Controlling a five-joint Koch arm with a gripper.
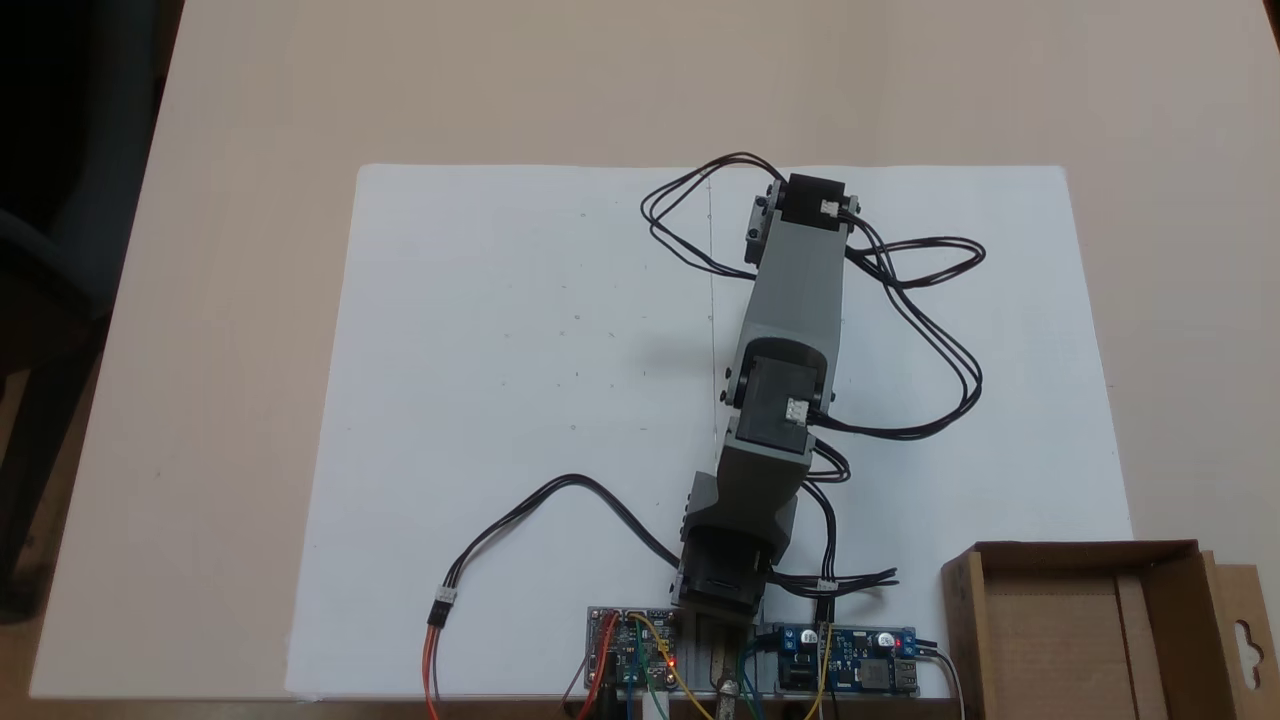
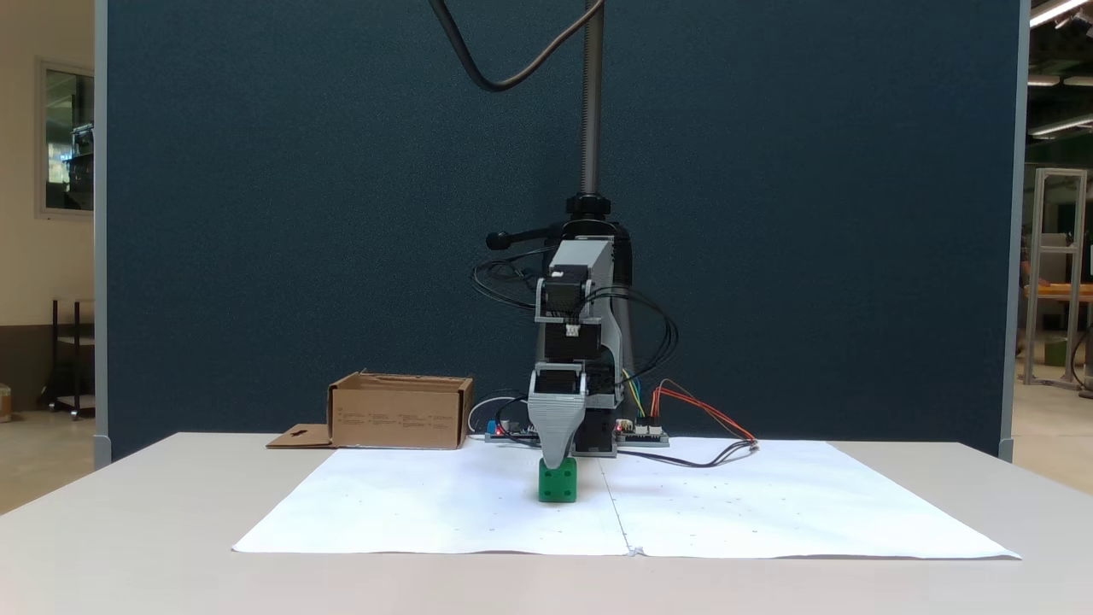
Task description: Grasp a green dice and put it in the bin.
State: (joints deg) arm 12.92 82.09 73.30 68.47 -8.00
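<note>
In the fixed view that faces the arm, the nearest thing of note is the small bright green plastic dice (image 2: pixel 558 480), a cube with rounded edges and dark recessed pips on its near face, standing flat on the white paper sheet (image 2: pixel 427 512) that covers the middle of the pale surface (image 2: pixel 128 530), close to the sheet's centre crease. Directly above it the grey ridged pincer (image 2: pixel 558 459) points straight down with its tip at the top of the cube; from here we see one tapered finger only, so we cannot tell whether the jaws stand apart, together or clamped on the dice. We judge the step in hand to be the grasp itself. To do it well we would want the jaws to straddle two opposite flat faces squarely, low enough to bite below the rounded top edges, since a smooth little cube can squirt out of a shallow or skewed pinch; we would close gently, then lift straight up before any swing. Farther back and to the left in this view sits the shallow brown cardboard box (image 2: pixel 400 414), well apart from the dice, its flap lying flat. In the fixed view from above, the arm (image 1: pixel 790 300) covers the dice, and the box (image 1: pixel 1100 630) lies at the lower right beside the base electronics (image 1: pixel 850 670).
</note>
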